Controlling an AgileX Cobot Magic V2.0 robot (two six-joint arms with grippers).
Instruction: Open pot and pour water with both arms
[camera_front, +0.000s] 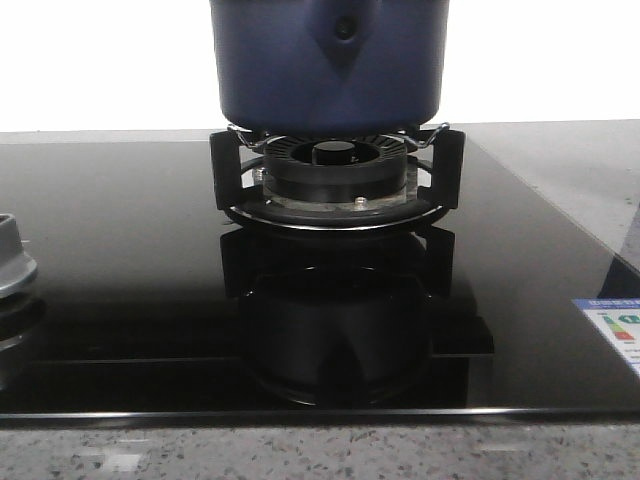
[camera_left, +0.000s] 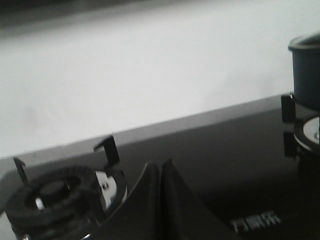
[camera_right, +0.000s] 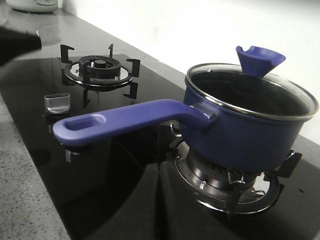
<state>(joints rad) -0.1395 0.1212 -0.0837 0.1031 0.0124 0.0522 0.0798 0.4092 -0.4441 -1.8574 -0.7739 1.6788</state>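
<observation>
The navy saucepan (camera_right: 250, 127) sits on a burner's trivet (camera_right: 235, 185), glass lid (camera_right: 250, 92) on. Its long handle (camera_right: 125, 120) runs toward the right gripper (camera_right: 159, 200), which is nearer — fingers pressed together, empty. The left gripper (camera_left: 160, 200), likewise pinched closed on nothing, hangs by the other burner (camera_left: 60, 195), well apart from the pan.

The wall behind is blown out to pure white in the front view; the black glass hob (camera_front: 120, 300) mirrors the burner (camera_front: 335, 175) sharply; the left wrist view is soft, grainy and washed grey; the right wrist view is crisp, with glare on the pot (camera_right: 240, 135).
</observation>
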